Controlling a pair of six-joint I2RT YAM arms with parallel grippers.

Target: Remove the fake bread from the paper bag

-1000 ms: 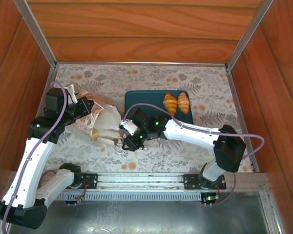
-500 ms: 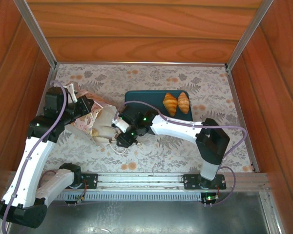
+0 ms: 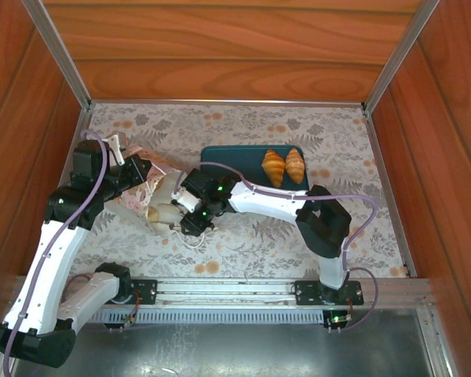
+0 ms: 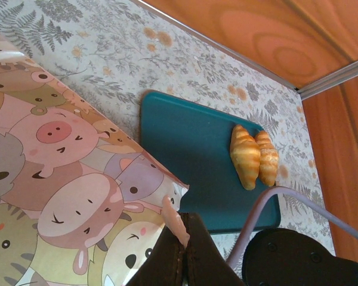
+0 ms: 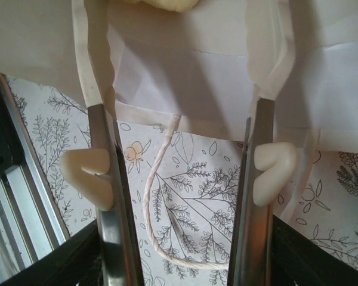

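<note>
The paper bag [image 3: 158,192] is seen lying on its side on the flowered tablecloth [image 3: 298,129], left of centre. Its printed edge (cartoon animals, in the left wrist view) is pinched in the left gripper [image 4: 182,250], whose fingers are pressed together on it. The right gripper [image 5: 179,59] is held at the bag's mouth with its fingers [image 5: 101,149] spread apart, nothing being clamped between them; a cord handle [image 5: 152,208] lies on the cloth below. Two croissants [image 3: 283,166] are set side by side, touching, on a teal tray [image 3: 228,161] just beside the bag.
</note>
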